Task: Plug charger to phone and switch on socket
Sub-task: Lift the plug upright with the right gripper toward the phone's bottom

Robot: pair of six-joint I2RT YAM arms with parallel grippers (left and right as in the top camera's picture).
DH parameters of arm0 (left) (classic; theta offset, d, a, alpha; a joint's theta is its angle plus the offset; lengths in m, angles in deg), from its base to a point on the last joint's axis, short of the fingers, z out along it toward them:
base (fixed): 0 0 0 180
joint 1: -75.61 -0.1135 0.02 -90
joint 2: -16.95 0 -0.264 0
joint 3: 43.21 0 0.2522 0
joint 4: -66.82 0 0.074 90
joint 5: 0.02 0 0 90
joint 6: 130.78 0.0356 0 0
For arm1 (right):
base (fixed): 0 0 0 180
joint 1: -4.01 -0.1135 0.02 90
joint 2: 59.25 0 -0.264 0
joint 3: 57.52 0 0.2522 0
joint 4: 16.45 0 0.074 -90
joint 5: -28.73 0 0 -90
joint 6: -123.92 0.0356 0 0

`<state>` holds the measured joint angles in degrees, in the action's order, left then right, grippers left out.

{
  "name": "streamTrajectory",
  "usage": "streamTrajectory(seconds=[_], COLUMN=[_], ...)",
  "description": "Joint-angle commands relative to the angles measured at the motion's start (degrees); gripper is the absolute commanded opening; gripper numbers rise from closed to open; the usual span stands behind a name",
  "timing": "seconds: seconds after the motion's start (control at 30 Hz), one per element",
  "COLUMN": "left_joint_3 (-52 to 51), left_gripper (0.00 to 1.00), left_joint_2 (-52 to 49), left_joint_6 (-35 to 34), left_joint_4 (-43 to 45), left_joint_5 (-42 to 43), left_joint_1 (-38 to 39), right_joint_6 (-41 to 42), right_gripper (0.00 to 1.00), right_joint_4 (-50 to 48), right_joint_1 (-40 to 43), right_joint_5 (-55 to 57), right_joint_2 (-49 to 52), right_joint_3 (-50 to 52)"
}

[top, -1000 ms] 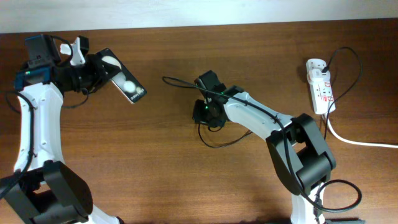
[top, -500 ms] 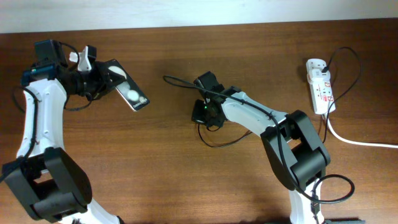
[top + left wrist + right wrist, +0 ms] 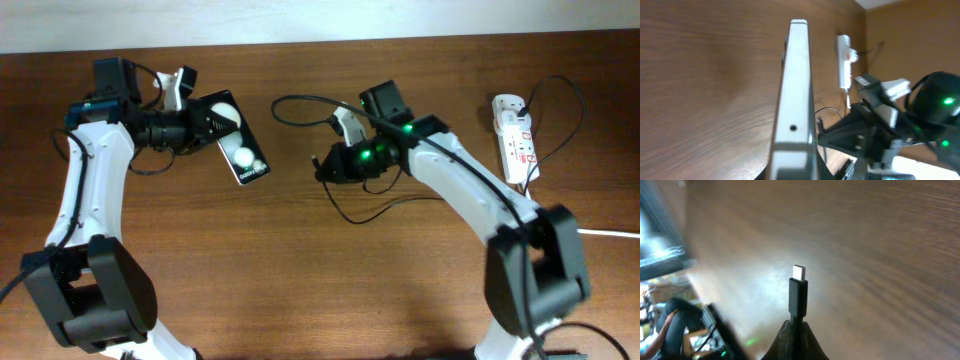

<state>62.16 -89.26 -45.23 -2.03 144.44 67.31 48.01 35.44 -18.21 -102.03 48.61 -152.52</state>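
Mid-table, my L gripper [image 3: 203, 124] clamps the phone [image 3: 238, 142], R gripper [image 3: 332, 166] pinches the charger [image 3: 798, 296] plug nearby, not touching; next I'd align tip w/ port, push in, then socket [image 3: 513, 135] switch.

- Overhead: straight down, far, whole desk [image 3: 300, 290].
- Left wrist: close along the phone [image 3: 796, 90], facing the socket [image 3: 844, 60]; overhead shares both.
- Right wrist: close behind the charger [image 3: 798, 295], facing desk.
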Motion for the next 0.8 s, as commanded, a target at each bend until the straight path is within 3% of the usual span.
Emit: streamTrajectory(seconds=[0.0,0.2,0.33,0.57,0.63,0.77], left_joint_3=[0.26,0.26,0.26,0.26,0.26,0.26], left_gripper=[0.0,0.0,0.0,0.0,0.0,0.0], left_joint_2=[0.24,0.24,0.24,0.24,0.24,0.24], left_joint_6=[4.63,9.35,11.91,15.74,15.72,15.67], left_joint_4=[0.11,0.11,0.31,2.08,3.85,3.8], left_joint_5=[9.05,15.93,20.15,31.47,35.43,35.71], left_joint_1=[0.33,1.31,4.02,7.48,8.26,8.31], right_joint_6=[-4.28,-4.87,-4.15,7.39,10.4,10.38], right_gripper=[0.04,0.04,0.04,0.04,0.04,0.04], right_joint_4=[2.58,7.61,7.28,-10.36,-16.31,-18.99], right_joint_1=[-0.2,-0.2,2.08,3.37,1.66,-1.92], right_joint_5=[-3.76,-3.65,-3.67,-5.57,-5.6,-2.62], right_joint_2=[-8.72,-19.82,-28.02,-37.4,-37.42,-37.42], right_joint_3=[-0.42,0.39,6.86,26.82,30.25,30.82])
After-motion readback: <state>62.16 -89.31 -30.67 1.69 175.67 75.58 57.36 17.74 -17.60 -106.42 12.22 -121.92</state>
